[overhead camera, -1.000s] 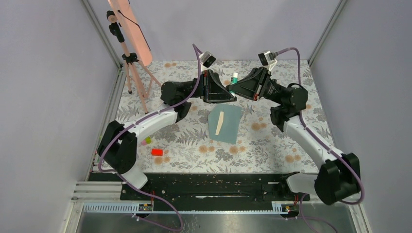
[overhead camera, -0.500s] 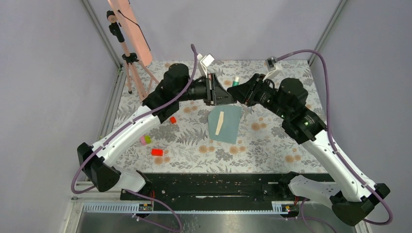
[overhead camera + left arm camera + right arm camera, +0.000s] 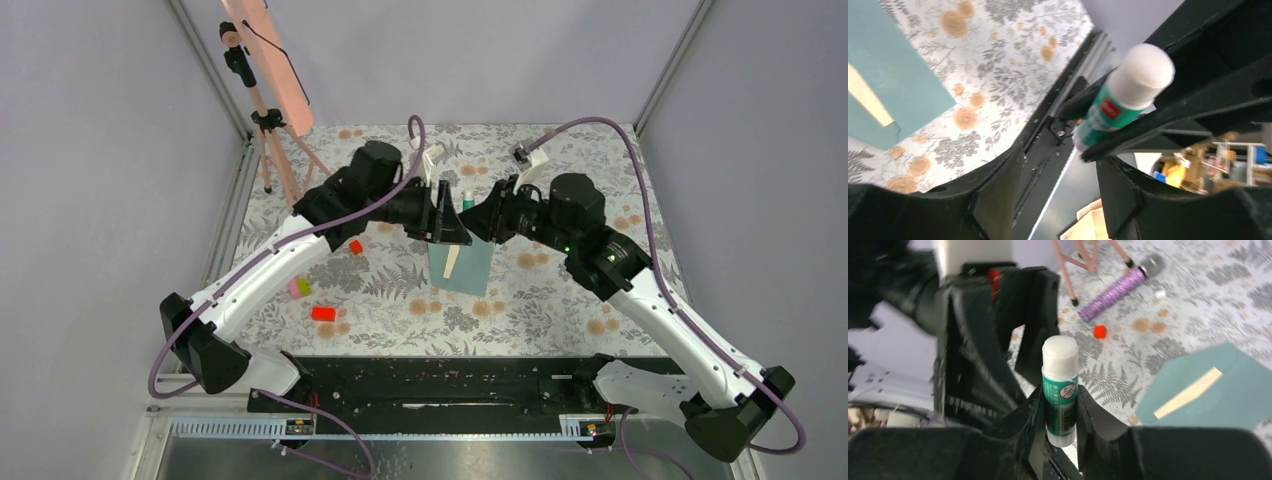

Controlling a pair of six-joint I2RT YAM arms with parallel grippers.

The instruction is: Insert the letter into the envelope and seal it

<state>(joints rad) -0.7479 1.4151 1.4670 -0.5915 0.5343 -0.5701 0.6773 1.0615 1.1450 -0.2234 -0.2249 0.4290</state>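
The teal envelope (image 3: 472,268) lies flat on the floral table under both grippers. A narrow pale tan strip (image 3: 452,262), apparently an edge of the letter, shows on it; it also appears in the right wrist view (image 3: 1188,392). My right gripper (image 3: 1060,392) is shut on the body of a green glue stick (image 3: 1060,385) with its white cap on, held above the envelope's far edge. My left gripper (image 3: 1058,165) faces it, open, and nothing lies between its fingers. The glue stick (image 3: 1120,102) hangs just past them. From above the two grippers nearly touch (image 3: 468,218).
A salmon-pink panel on a tripod (image 3: 265,70) stands at the back left. Small blocks lie left of the envelope: one red (image 3: 323,313), one pink and green (image 3: 299,288), one small red (image 3: 355,246). A purple glittery stick (image 3: 1120,290) lies nearby. A black rail (image 3: 430,385) runs along the near edge.
Both arms have come nearer and lower, over the envelope's far edge. The glue stick came along in the right gripper. My left jaws have opened.
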